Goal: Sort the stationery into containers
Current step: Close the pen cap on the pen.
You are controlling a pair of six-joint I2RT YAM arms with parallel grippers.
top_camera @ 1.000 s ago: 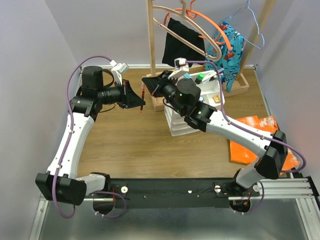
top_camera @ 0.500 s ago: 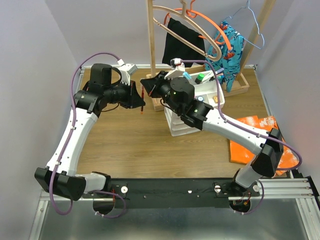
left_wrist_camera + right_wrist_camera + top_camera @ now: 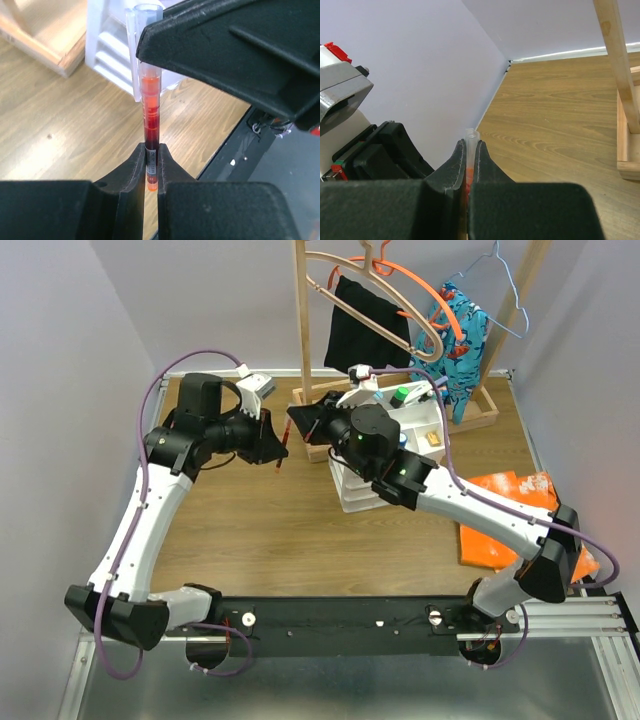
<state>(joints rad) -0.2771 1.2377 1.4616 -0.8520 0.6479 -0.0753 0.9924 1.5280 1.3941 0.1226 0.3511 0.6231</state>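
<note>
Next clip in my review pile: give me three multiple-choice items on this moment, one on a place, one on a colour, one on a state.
1. Where does the orange cloth lie?
A. on the floor
B. on the table, right of the organiser
C. on a shelf

2. What colour is the barrel of the pen?
A. green
B. blue
C. red

3. How is the pen held?
A. by the left gripper and the right gripper together
B. by one gripper only
C. by nothing; it lies flat

Key: 1 B, the cloth lies flat on the wood beside the organiser; 2 C, the left wrist view shows red; 3 A, each wrist view shows closed fingers pinching one end.
</note>
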